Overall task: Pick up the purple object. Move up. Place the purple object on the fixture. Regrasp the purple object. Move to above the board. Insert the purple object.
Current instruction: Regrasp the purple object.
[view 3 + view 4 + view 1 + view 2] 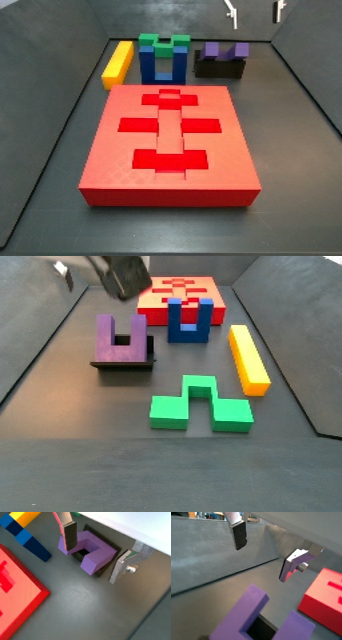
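Purple object (261, 619): nearest the lens in a wrist view, prongs up, seated on the fixture (107, 568); also visible in the side views (122, 338) (223, 50).
Fixture: low black stand on the grey floor, at the back of the enclosure just beside the blue block (162, 62); only its dark edges show under the purple object.
Gripper (95, 553): above the purple object, not touching it; in a side view (254, 11) it sits at the top edge, over the fixture.
Jaws: wide open and empty; one finger (69, 534) and the other finger (123, 566) stand either side of the purple object with clear gaps.
Reason for placement: resting the piece on the fixture frees the gripper, judged to allow a new hold in an orientation suited to insertion.
Step in hand: judged to be the release before regrasping; the lift toward the board (170, 142) is not yet done.
Board: bright red slab with darker cross-shaped slots, well apart from the fixture.
Wrist views show: finger pads, the gaps beside the prongs and the board's corner (17, 594).
Side views show: the whole layout, including the yellow bar (246, 357), and the green piece (199, 404) lying on the floor, which no wrist view shows clearly.
Green insert (163, 43): lies on the floor, apart from the blue block.
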You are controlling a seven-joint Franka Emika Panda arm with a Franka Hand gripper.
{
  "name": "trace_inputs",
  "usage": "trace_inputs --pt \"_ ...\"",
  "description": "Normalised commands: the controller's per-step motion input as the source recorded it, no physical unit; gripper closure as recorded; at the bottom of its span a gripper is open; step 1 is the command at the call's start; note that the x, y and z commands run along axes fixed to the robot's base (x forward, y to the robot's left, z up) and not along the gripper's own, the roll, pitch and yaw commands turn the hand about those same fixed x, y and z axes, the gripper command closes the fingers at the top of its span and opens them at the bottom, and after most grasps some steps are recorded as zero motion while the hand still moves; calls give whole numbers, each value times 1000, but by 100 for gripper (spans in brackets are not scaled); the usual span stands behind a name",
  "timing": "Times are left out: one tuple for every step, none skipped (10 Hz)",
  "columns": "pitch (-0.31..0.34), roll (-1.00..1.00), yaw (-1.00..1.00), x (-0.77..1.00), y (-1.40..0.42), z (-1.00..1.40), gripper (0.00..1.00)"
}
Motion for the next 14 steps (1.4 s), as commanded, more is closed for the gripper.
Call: trace_inputs --pt "-177 1000 17 251 -306 206 0" --pt "0 1000 0 349 -300 89 0" --pt "180 1000 0 351 -269 71 0" --pt "191 1000 0 349 -266 71 0" --pt "214 1000 0 346 -257 71 0" --pt "503 1000 0 483 -180 34 0" --pt "826 894 0 551 -74 0 0" --pt "837 869 37 523 0 0 0" --pt "837 871 49 511 0 0 0" --pt "777 760 146 531 0 0 0" --pt "423 731 223 849 9 0 0" --pt "220 797 266 871 63 0 0" --pt "120 897 243 829 14 14 0" --pt "66 943 246 774 0 17 0"
